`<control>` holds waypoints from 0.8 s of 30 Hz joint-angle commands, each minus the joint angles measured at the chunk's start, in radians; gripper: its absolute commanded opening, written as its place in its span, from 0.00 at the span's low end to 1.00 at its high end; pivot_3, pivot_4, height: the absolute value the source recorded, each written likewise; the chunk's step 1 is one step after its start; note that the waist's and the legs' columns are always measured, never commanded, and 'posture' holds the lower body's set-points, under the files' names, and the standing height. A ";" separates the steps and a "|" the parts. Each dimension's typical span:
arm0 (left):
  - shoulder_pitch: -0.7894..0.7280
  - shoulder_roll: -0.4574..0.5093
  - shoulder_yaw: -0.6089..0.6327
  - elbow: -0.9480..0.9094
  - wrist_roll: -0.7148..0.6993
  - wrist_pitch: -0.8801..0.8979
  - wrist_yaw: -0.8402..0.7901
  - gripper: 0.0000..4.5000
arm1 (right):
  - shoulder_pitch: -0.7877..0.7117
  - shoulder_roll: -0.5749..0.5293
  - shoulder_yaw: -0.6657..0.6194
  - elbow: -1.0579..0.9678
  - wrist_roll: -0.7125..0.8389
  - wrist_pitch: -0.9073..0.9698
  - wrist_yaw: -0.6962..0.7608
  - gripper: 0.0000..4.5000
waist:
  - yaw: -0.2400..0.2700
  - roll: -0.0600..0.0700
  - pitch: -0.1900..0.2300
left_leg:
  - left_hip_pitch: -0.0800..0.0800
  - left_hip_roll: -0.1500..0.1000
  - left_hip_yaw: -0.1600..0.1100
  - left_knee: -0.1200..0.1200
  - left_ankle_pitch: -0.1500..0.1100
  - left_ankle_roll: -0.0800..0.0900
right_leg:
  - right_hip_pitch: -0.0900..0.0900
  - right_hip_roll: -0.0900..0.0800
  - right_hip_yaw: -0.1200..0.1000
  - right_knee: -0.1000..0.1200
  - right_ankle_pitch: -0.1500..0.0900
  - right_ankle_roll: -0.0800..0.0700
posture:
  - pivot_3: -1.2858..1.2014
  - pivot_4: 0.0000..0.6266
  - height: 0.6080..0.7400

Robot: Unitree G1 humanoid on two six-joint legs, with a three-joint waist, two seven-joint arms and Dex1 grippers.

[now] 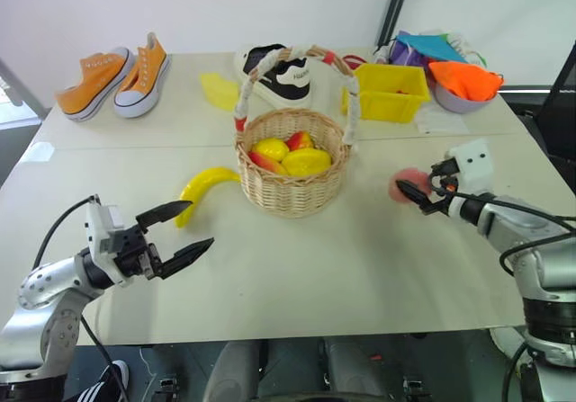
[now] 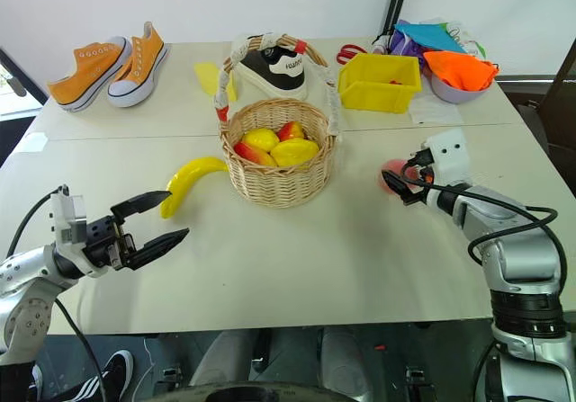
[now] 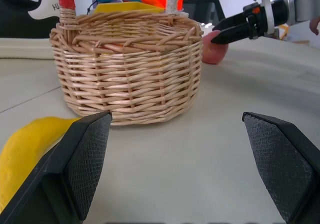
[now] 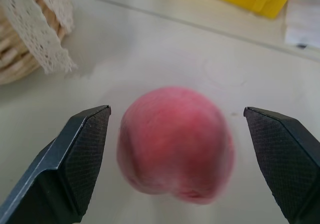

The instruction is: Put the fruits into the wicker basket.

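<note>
So, two fruits are left out on the desk [image 1: 297,276] and nothing is gripped yet. The peach [image 4: 175,144] is parked on the right half of the desk, to the right of the wicker basket [image 1: 292,182] and well apart from it. The right gripper [image 1: 416,195] is lined up on the peach from the desk's right edge, jaws spread wide with the peach sitting square in front of the gap in the wrist view, a finger flanking it on each side. No contact can be made out; the pads look clear of the skin.

The banana [image 1: 205,189] is laid just left of the basket, one end nearly at the basket wall, its long axis running from there down toward the near-left corner. The left gripper [image 1: 184,229] is held near the front edge, also wide open, pointed across toward the basket, with the banana's lower tip just beyond and left of its fingers.

So the peach is clearly the right arm's job and the banana the left's. The peach looks closer to being grabbed: probably only a short push forward is needed before closing. Being round and smooth, it could be squirted out if pinched off-centre. The basket already has yellow-and-red fruits [image 1: 290,155] in it, but room seems to be left.
</note>
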 commanded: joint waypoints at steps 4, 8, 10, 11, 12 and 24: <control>0.005 -0.005 0.024 -0.039 -0.015 -0.020 0.010 1.00 | -0.052 0.040 -0.030 0.017 0.023 0.069 -0.014 0.99 | -0.001 0.000 0.000 | 0.000 0.000 0.000 0.000 0.000 0.000 | 0.000 0.000 0.000 0.000 0.000 0.000 | 0.52 0.24 1.00; 0.004 -0.007 0.025 -0.035 -0.013 -0.026 0.015 1.00 | -0.054 0.053 -0.031 0.038 0.016 0.074 -0.016 0.82 | -0.002 -0.001 0.000 | 0.000 0.000 0.000 0.000 0.000 0.000 | 0.000 0.000 0.000 0.000 0.000 0.000 | 0.52 0.24 1.00; 0.003 -0.007 0.024 -0.033 -0.012 -0.028 0.016 1.00 | -0.046 0.041 -0.016 0.037 0.001 0.059 -0.001 0.62 | -0.003 -0.001 0.000 | 0.000 0.000 0.000 0.000 0.000 0.000 | 0.000 0.000 0.000 0.000 0.000 0.000 | 0.52 0.24 1.00; 0.003 -0.007 0.024 -0.031 -0.011 -0.029 0.017 1.00 | -0.042 0.033 -0.006 0.036 -0.012 0.046 0.004 0.57 | -0.002 -0.001 0.000 | 0.000 0.000 0.000 0.000 0.000 0.000 | 0.000 0.000 0.000 0.000 0.000 0.000 | 0.52 0.24 1.00; 0.003 -0.007 0.023 -0.030 -0.010 -0.031 0.017 1.00 | -0.039 0.026 0.002 0.036 -0.034 0.035 -0.003 0.55 | -0.002 -0.001 0.000 | 0.000 0.000 0.000 0.000 0.000 0.000 | 0.000 0.000 0.000 0.000 0.000 0.000 | 0.52 0.24 1.00; -0.050 -0.038 0.057 0.053 -0.002 -0.068 0.070 1.00 | -0.180 -0.046 -0.144 -0.281 0.457 0.251 0.249 0.55 | -0.003 0.003 0.002 | -0.001 0.000 0.000 0.000 0.000 0.001 | -0.001 0.000 0.000 0.000 0.000 0.001 | 0.52 0.24 1.00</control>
